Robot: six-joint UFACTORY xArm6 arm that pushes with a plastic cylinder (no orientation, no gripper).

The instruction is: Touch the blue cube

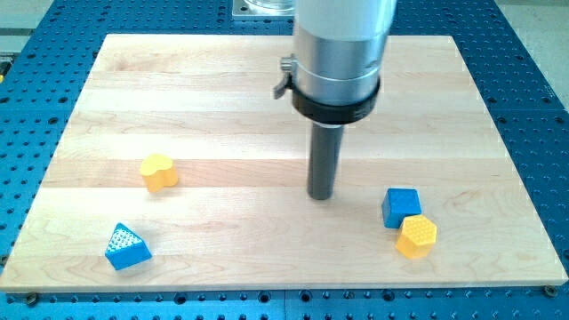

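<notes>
The blue cube [401,206] sits on the wooden board [222,98] at the view's lower right. A yellow hexagonal block [416,236] touches its lower right corner. My tip [321,196] is on the board to the left of the blue cube, with a clear gap between them. The rod hangs from a large silver cylinder [340,53] at the view's top centre.
A yellow heart-shaped block [159,172] lies at the view's left of centre. A blue triangular block [126,247] lies near the lower left corner. The board rests on a blue perforated table [533,107].
</notes>
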